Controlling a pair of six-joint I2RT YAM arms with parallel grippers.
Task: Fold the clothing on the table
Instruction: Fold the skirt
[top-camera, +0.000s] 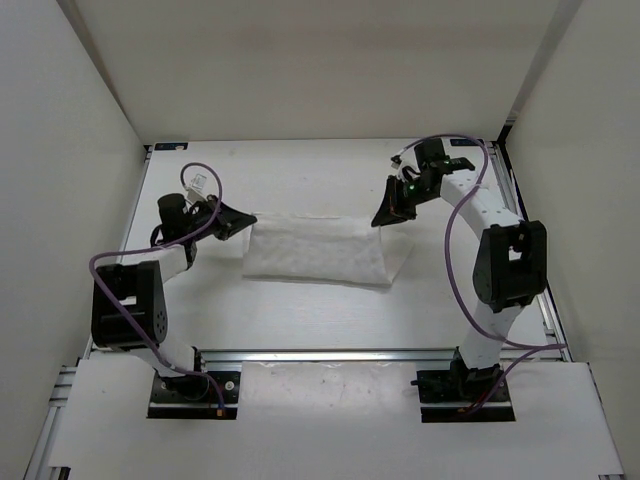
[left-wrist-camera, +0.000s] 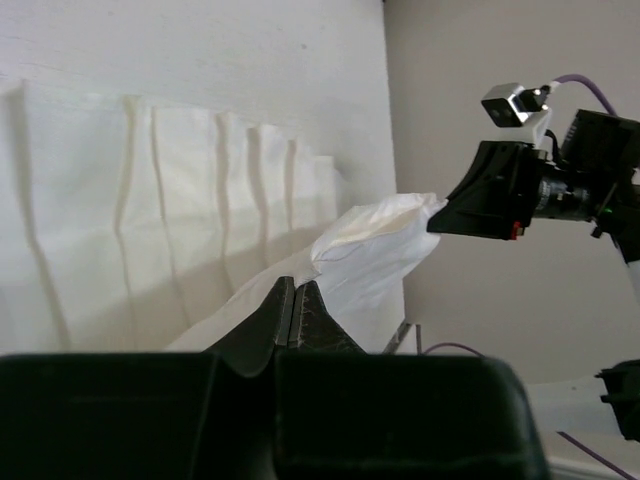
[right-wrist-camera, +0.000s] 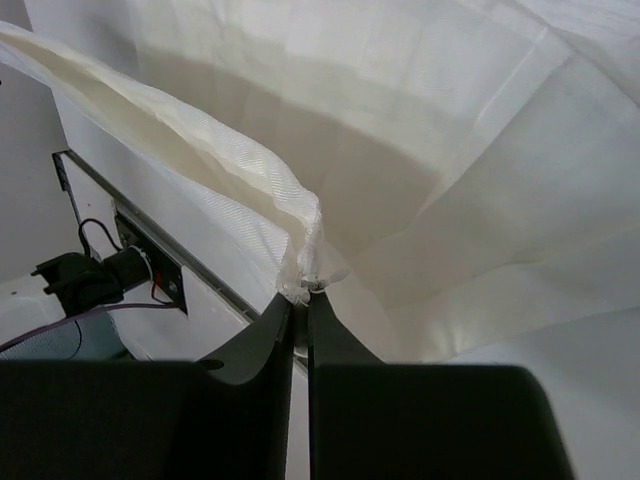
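**Both grippers pinch the far edge of the pleated white garment, one at each end.**

The clothing (top-camera: 315, 250) lies across the middle of the table (top-camera: 300, 180), with its near part flat and its far edge lifted clear of the surface. The left gripper (top-camera: 246, 220) is at the far left corner. Its fingers are pressed fully together, and the raised hem runs right into their tips, so it appears to be holding cloth. The right gripper (top-camera: 382, 220) is at the far right corner, fully closed on a bunched bit of hem. The fabric looks thin, light and limp: it sags between the two holds, and it should drape rather than keep a shape. The fine weave may slip out of a shallow pinch, so I would grip deep on the doubled hem at the corners. No container is in view.
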